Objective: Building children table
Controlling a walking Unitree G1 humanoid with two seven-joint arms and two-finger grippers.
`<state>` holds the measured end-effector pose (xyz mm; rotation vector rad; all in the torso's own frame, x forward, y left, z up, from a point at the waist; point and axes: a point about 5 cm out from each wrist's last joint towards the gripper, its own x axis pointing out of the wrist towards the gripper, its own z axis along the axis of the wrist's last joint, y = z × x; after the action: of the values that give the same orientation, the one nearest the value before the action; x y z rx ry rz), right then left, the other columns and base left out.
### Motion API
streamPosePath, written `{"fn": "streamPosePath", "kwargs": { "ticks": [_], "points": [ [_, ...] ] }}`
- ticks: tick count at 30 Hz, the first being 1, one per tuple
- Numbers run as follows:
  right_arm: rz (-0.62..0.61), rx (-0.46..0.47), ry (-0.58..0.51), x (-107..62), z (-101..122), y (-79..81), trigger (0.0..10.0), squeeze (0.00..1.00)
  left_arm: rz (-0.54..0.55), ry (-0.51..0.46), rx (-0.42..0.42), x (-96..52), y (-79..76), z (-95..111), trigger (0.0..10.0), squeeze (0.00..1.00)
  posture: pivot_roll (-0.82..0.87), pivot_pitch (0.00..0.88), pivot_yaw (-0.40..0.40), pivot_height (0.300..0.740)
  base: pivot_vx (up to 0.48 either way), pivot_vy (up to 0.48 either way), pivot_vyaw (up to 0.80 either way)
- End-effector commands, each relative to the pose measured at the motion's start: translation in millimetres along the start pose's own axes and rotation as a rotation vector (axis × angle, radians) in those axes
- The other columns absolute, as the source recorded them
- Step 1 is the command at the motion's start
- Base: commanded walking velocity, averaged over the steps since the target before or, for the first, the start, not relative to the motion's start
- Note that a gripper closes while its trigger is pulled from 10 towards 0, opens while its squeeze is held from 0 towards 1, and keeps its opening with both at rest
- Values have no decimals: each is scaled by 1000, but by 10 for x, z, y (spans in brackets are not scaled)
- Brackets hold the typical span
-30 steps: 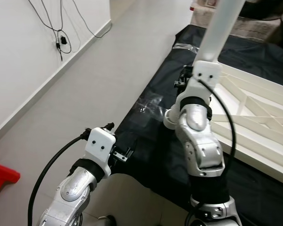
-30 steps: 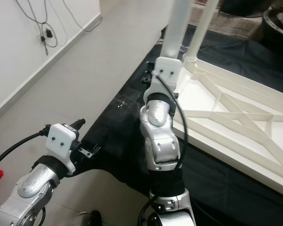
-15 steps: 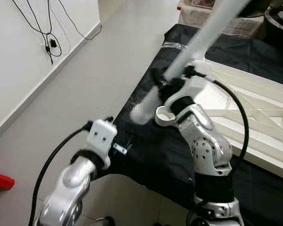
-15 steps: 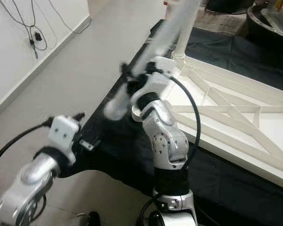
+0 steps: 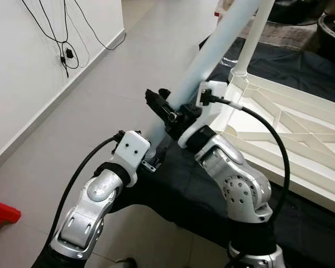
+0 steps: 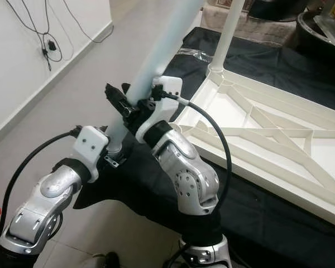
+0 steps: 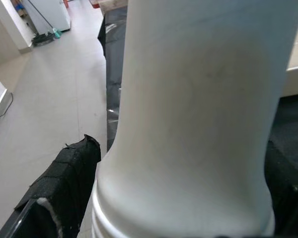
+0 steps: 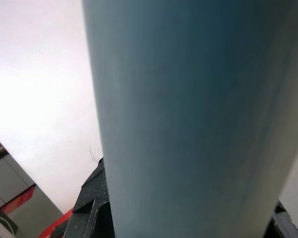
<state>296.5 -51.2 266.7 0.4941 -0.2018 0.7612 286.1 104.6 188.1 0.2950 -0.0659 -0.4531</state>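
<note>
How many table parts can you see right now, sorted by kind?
Loose white legs: 1, the leg both grippers hold.
Fitted white legs: 1, the leg upright on the tabletop's corner.
White tabletops: 1, the tabletop lying underside up on the black sheet.
Total: 3.

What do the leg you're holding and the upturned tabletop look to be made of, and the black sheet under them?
Table leg: probably moulded plastic, matte pale white, smooth and seamless. Tabletop: likely the same plastic; thin moulded ribs criss-cross its underside. Black sheet: thin film or fabric, slightly glossy, wrinkled near its edge; cannot tell which.
</note>
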Motion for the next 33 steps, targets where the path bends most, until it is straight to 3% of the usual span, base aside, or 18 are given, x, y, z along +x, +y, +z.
{"fn": "streamPosePath", "kwargs": {
  "ticks": [1, 7, 10, 14, 33],
  "points": [
    [92, 59, 28, -8, -119, 175, 10000, 0, -37, -3, 15, 59, -82, 13, 10000, 0, 91, 154, -51, 740, 0, 0, 0],
    [92, 44, 46, -36, -165, 164, 10000, 0, -88, 21, 9, 79, -157, -10, 10000, 0, 91, 156, -53, 740, 0, 0, 0],
    [74, 19, 54, -53, -196, 125, 10000, 0, -157, 79, -32, 74, -245, -52, 10000, 0, 91, 154, -53, 740, 0, 0, 0],
    [55, -14, 44, -47, -195, 94, 10000, 0, -202, 116, -3, 49, -298, -114, 10000, 0, 93, 154, -50, 740, 0, 0, 0],
    [138, -44, 51, -85, -234, 187, 10000, 0, -148, 134, 11, 99, -160, -114, 10000, 0, 92, 148, -52, 740, 0, 0, 0]
  ]
}}
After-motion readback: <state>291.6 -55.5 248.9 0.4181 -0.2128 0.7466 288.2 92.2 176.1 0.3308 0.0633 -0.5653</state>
